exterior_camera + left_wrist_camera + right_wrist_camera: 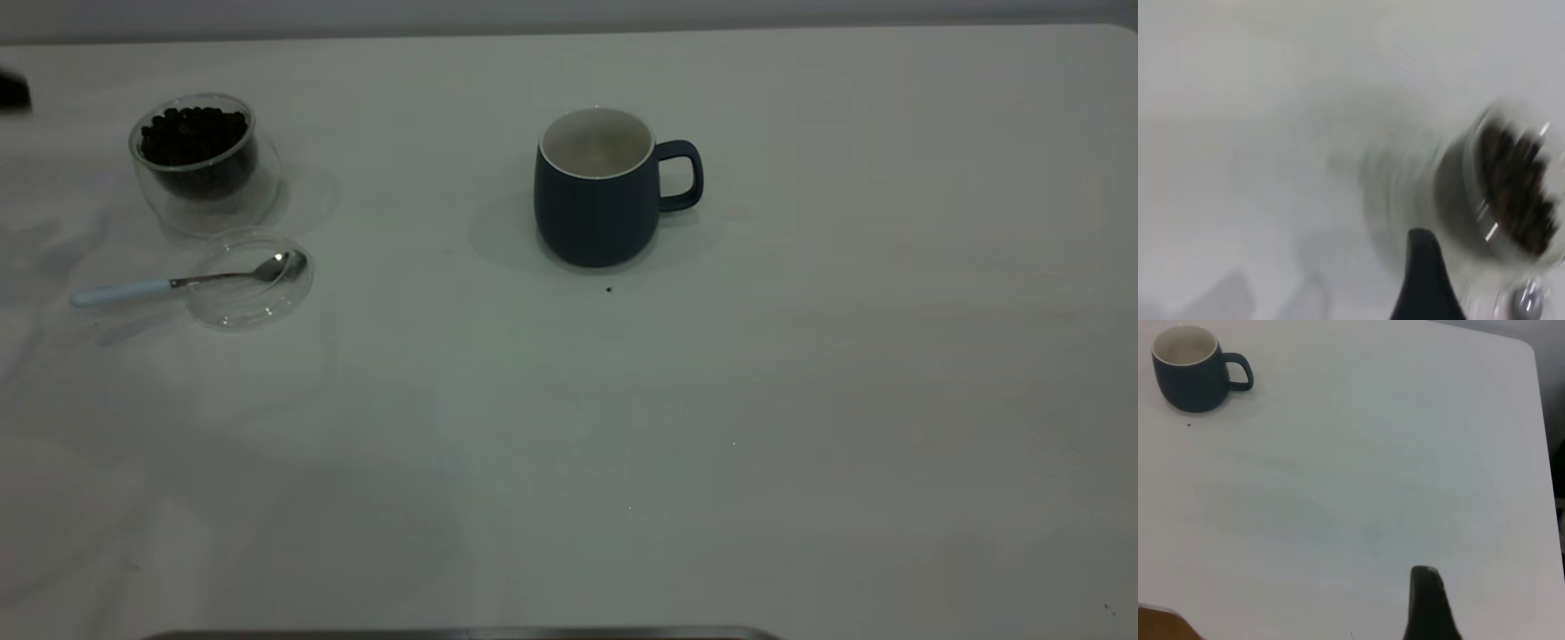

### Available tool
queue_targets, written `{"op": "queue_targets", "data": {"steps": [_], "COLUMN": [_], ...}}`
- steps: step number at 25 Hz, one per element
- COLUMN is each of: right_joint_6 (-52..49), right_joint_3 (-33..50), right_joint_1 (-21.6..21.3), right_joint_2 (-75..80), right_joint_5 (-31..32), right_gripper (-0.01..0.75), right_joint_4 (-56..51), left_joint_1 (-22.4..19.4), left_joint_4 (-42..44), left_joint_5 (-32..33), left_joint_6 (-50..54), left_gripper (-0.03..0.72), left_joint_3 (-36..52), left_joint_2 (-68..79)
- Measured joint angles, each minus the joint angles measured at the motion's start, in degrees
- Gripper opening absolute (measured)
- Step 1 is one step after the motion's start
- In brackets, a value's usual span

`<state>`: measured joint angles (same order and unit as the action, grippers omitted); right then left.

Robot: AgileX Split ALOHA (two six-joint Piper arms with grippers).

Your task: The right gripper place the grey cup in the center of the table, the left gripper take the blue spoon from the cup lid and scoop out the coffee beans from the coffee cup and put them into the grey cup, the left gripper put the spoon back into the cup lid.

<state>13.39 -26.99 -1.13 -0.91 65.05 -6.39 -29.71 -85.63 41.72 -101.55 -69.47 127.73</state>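
Near the middle of the table stands the grey cup, upright and free, ready to take beans. Well to its left, the coffee cup holds the coffee beans; just beside it the blue spoon rests across the cup lid, handle overhanging for an easy pick. Whether the left gripper or the right gripper is apart or together cannot be told

We've got a dark slate blue-grey grey cup with a white inside, sitting on a plain white-grey table with a few tiny dark specks. The coffee beans are near-black brown in the clear coffee cup. The blue spoon has a shiny metal bowl and pale blue handle, and the cup lid is see-through.
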Motion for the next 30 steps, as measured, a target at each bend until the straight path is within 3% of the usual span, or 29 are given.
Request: {"op": "queue_targets", "data": {"steps": [5,12,17,23,26,30], "right_joint_6": [0.0,0.0,0.0,0.0,0.0,0.0], "right_joint_3": [0.0,0.0,0.0,0.0,0.0,0.0], "right_joint_1": [0.0,0.0,0.0,0.0,0.0,0.0], "right_joint_2": [0.0,0.0,0.0,0.0,0.0,0.0], "right_joint_5": [0.0,0.0,0.0,0.0,0.0,0.0], "right_gripper": [0.459,0.459,0.459,0.459,0.459,0.459], "right_joint_4": [0.0,0.0,0.0,0.0,0.0,0.0], "left_joint_1": [3.59,9.74,10.26,10.7,14.19,22.63], "left_joint_4": [8.51,31.38,44.48,58.47,59.46,62.2], "left_joint_5": [-0.41,3.37,10.92,20.68,22.01,22.22], "left_joint_6": [7.02,31.83,49.59,63.67,67.8,69.45], "left_gripper": [0.582,0.582,0.582,0.582,0.582,0.582], "left_joint_3": [-0.81,-0.81,-0.81,-0.63,2.0,8.89], "left_joint_2": [-12.29,-35.15,-50.28,-64.6,-69.55,-76.43]}}
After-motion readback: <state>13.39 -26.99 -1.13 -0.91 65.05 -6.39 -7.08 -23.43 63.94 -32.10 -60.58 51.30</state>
